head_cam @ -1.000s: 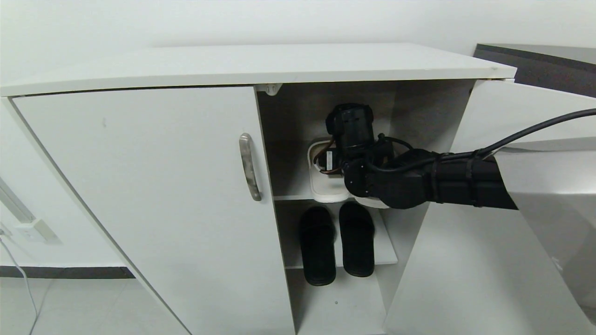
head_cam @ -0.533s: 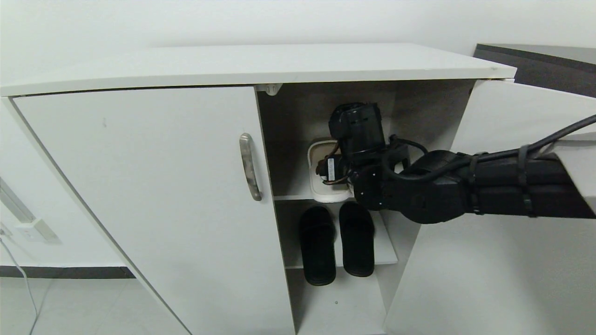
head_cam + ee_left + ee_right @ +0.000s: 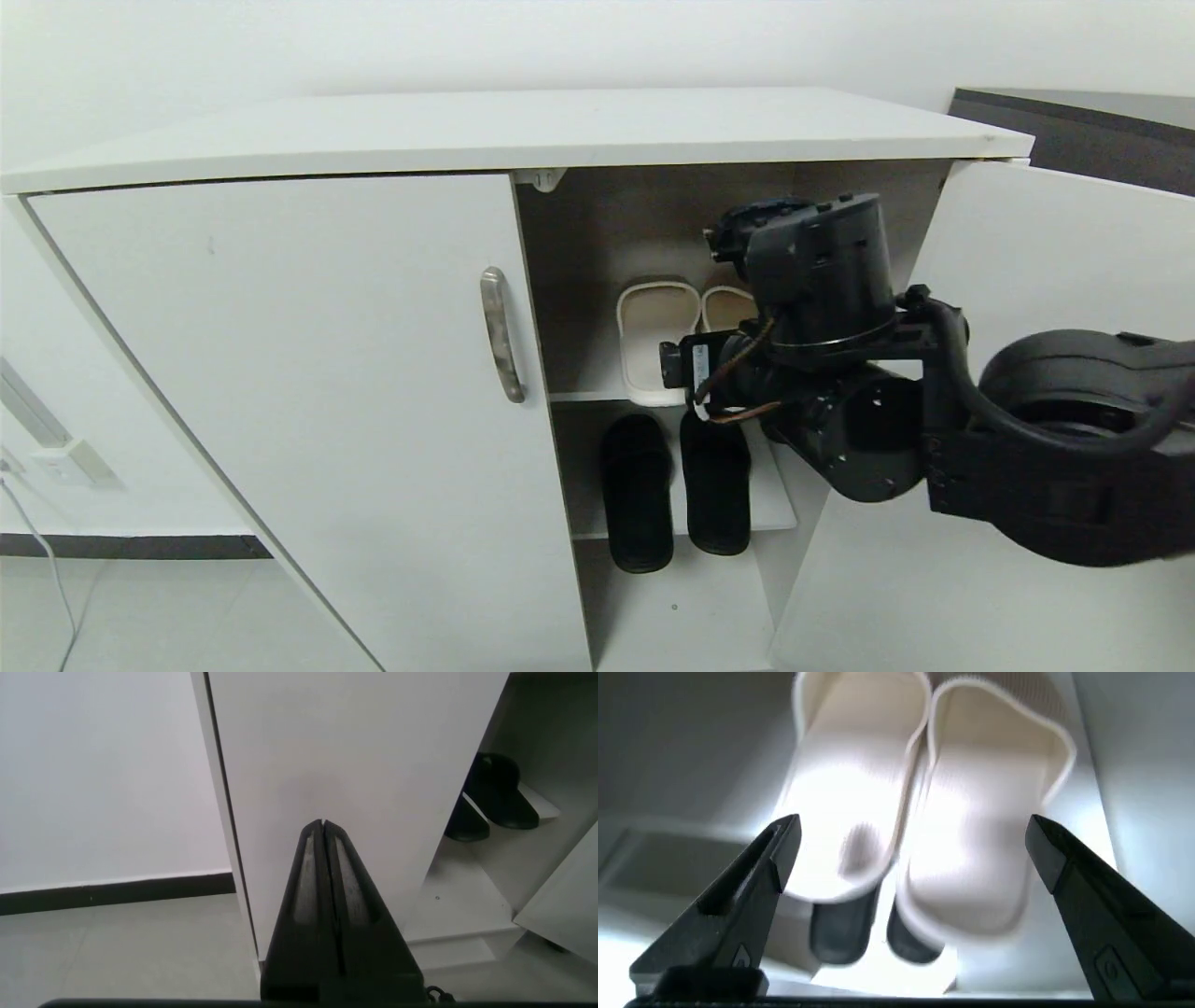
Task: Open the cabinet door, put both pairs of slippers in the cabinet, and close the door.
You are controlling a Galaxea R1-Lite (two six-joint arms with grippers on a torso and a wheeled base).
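- The right arm's bulky wrist is hiding part of one white slipper.
- The white slippers (image 3: 656, 341) are lying side by side on the cabinet's (image 3: 523, 126) upper shelf, long axes running front to back.
- The black slippers (image 3: 674, 490) are overhanging the shelf below.
- Both pairs are looking smooth and round-ended.
- The right gripper (image 3: 912, 829) is spreading its fingers wide before the white pair.
- The left gripper (image 3: 322, 824) is pressing its fingers together.

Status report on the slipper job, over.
Left end effector shut, empty. Right end effector open, empty, facing white slippers on upper shelf. Black slippers on lower shelf. Door open; right arm in its path.
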